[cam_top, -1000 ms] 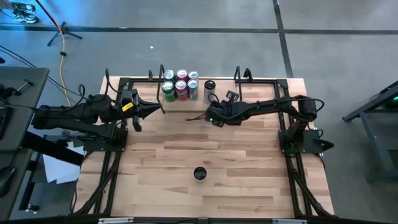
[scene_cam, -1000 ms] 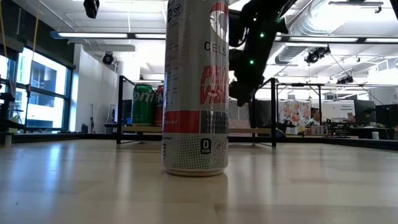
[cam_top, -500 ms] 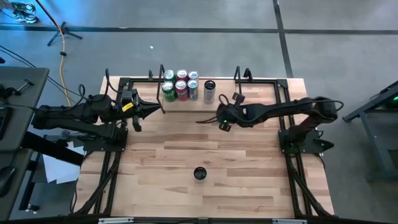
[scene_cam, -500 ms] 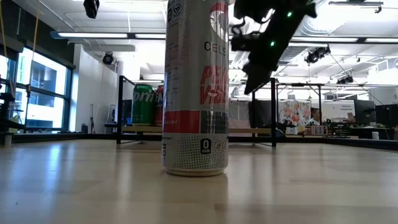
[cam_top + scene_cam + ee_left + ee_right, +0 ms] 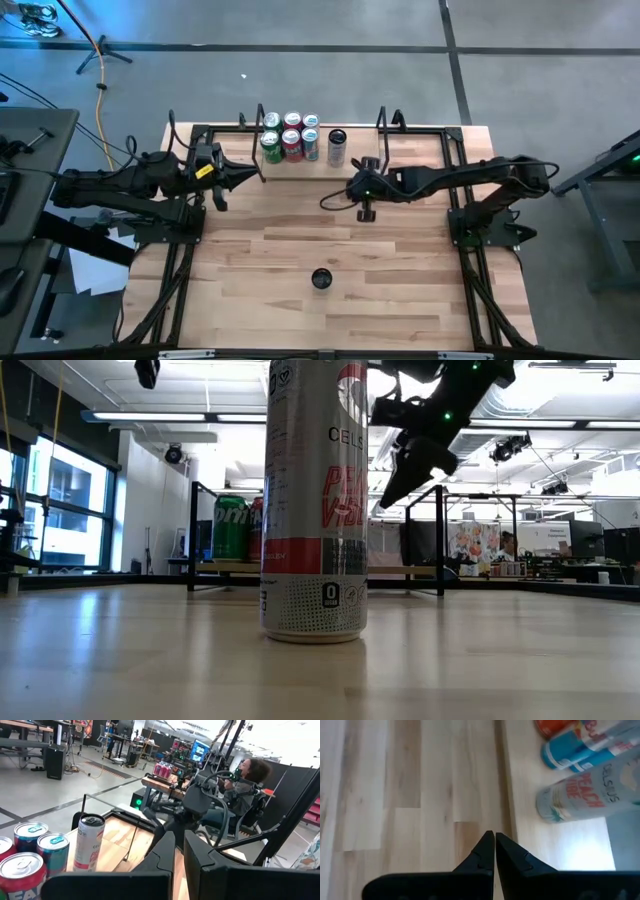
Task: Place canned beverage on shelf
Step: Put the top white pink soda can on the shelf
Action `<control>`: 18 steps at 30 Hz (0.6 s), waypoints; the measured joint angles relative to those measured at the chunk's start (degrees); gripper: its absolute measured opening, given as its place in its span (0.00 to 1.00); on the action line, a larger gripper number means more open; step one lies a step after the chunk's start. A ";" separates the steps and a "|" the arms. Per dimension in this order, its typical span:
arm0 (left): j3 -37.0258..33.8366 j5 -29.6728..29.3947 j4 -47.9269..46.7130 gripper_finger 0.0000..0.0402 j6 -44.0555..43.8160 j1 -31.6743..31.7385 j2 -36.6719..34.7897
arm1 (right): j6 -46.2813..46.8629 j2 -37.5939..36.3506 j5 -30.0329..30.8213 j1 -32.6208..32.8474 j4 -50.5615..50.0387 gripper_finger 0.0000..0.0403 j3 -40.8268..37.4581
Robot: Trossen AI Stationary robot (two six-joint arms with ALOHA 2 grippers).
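Both claws closed and empty above a pale plank-wood surface (image 5: 400, 280)

The low pale-wood shelf (image 5: 365, 140) with black wire uprights lies along the far edge, carrying a cluster of green, red and blue cylindrical cans (image 5: 290, 137) and, just beside them, a tall slim silver can (image 5: 336, 147). The right claw (image 5: 355, 187) hangs empty, fingers pressed together, near the shelf's front. The left claw (image 5: 262, 177), likewise pinched shut, waits at the shelf's left end. Another tall silver can (image 5: 321, 279) stands upright alone, well apart, near the front.
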 joint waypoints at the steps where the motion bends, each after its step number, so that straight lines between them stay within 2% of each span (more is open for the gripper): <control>1: 0.00 0.01 0.38 0.01 -0.02 0.00 0.00 | -0.71 0.00 -0.56 0.00 0.01 0.00 0.00; 10: 0.00 0.01 1.34 0.01 0.00 0.00 0.00 | 0.02 0.00 -0.17 0.20 0.38 0.00 0.02; 18: 0.00 0.03 1.32 0.01 0.00 0.00 0.00 | 3.90 0.02 5.08 -0.22 3.30 0.00 0.09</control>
